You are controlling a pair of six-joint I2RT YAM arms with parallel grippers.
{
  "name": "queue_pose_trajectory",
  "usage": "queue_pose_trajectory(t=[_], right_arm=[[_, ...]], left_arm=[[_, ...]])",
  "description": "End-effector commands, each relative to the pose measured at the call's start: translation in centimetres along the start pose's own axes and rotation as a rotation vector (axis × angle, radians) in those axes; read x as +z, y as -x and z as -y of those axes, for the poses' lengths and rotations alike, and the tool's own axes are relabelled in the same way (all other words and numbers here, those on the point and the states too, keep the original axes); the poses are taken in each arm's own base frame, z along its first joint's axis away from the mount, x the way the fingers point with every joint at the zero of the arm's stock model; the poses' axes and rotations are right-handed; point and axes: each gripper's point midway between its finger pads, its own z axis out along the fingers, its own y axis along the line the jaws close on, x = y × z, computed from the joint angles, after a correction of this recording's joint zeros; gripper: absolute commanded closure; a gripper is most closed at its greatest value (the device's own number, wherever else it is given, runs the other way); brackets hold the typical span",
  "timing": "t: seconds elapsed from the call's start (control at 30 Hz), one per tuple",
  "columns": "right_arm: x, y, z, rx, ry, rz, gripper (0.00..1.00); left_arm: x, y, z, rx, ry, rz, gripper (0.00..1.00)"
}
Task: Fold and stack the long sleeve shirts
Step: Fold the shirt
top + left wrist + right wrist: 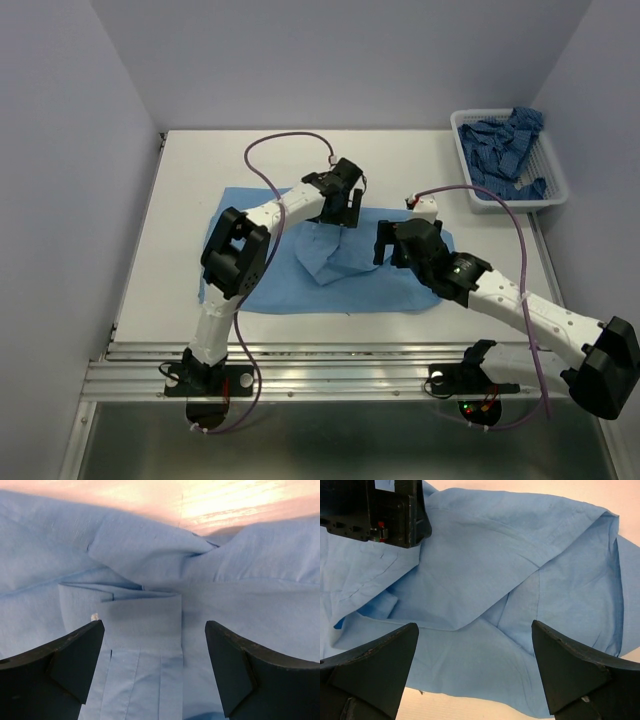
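Sky-blue shirt (340,285) lies spread across the middle of the white table (190,180), rumpled, with a raised triangular fold near its centre. Both arms reach over it.

- Left arm (250,225): runs from its base up over the shirt's left half, purple cable (280,140) looping above it.
- Right arm (520,305): comes in low from the right, across the shirt's right edge.
- White mesh basket (505,203): far right corner of the table, well apart from the spread shirt. Darker patterned shirt (505,150) is bundled inside it, unfolded.
- Left gripper (345,220): points down at the shirt's far edge. Left wrist view: fingers (65,670) spread wide, left gripper (151,630) just above the cloth (150,555), nothing between them.
- Right gripper (385,248): near the central fold, close beside the left one. Right wrist view: fingers (375,665) spread wide over creased cloth (485,570), right gripper (475,626) holding nothing.
- Squared stitched flap (145,615) sits between the left fingers, a tiny white fleck (94,616) at its left edge; too small to identify.
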Motion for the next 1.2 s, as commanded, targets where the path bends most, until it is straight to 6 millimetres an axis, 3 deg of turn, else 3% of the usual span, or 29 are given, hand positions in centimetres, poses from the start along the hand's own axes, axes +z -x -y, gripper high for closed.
queue_pose_trajectory(t=[0.0, 0.23, 0.3, 0.33, 0.37, 0.43, 0.47, 0.5, 0.73, 0.83, 0.9, 0.93, 0.97, 1.07, 1.17], right_arm=[[0.4, 0.8, 1.6, 0.011, -0.075, 0.044, 0.00], [0.8, 0.7, 2.4, 0.009, -0.100, 0.038, 0.00], [0.8, 0.7, 2.6, 0.016, -0.103, 0.039, 0.00], [0.9, 0.6, 2.6, 0.015, -0.103, 0.034, 0.00], [0.8, 0.6, 2.6, 0.017, -0.101, 0.034, 0.00], [0.9, 0.2, 2.6, 0.015, -0.098, 0.025, 0.00], [1.1, 0.0, 2.7, 0.009, -0.106, 0.021, 0.00], [1.2, -0.2, 2.9, 0.004, -0.112, 0.016, 0.00], [2.4, -1.0, 1.8, 0.006, -0.089, -0.039, 0.00], [3.4, -0.1, 1.4, 0.010, -0.097, -0.021, 0.00], [4.3, 0.9, 0.9, -0.013, -0.118, -0.006, 0.00], [4.7, 0.5, 1.1, -0.028, -0.129, -0.018, 0.00], [4.8, 1.2, 0.6, -0.029, -0.122, -0.008, 0.00], [5.5, 1.5, 0.5, -0.024, -0.130, -0.013, 0.00], [6.0, 1.7, 0.7, -0.027, -0.142, -0.012, 0.00]], left_arm=[[0.2, 0.3, -0.2, 0.032, 0.044, -0.014, 0.08], [1.9, -1.0, -0.2, 0.035, 0.052, -0.061, 0.25], [1.8, -1.1, 0.4, 0.030, 0.018, -0.064, 0.43], [1.7, -1.0, 0.5, 0.026, 0.009, -0.059, 0.43], [1.4, -0.9, 0.5, 0.020, 0.005, -0.047, 0.55], [1.0, -0.5, 0.4, 0.011, 0.012, -0.034, 0.68], [0.4, -0.2, 0.3, 0.006, 0.017, -0.026, 0.82], [0.1, 0.0, 0.2, 0.003, 0.020, -0.022, 0.86], [-4.6, 3.0, -1.6, -0.024, 0.082, 0.094, 0.94], [-8.0, 5.0, -3.2, -0.069, 0.131, 0.179, 0.96], [-11.9, 6.9, -4.1, -0.101, 0.131, 0.269, 0.96], [-11.9, 7.0, -4.5, -0.102, 0.144, 0.271, 0.96], [-13.7, 8.0, -5.1, -0.122, 0.142, 0.313, 0.96], [-16.6, 9.5, -6.2, -0.140, 0.133, 0.381, 0.89], [-16.7, 9.6, -5.4, -0.106, 0.071, 0.389, 0.86]])
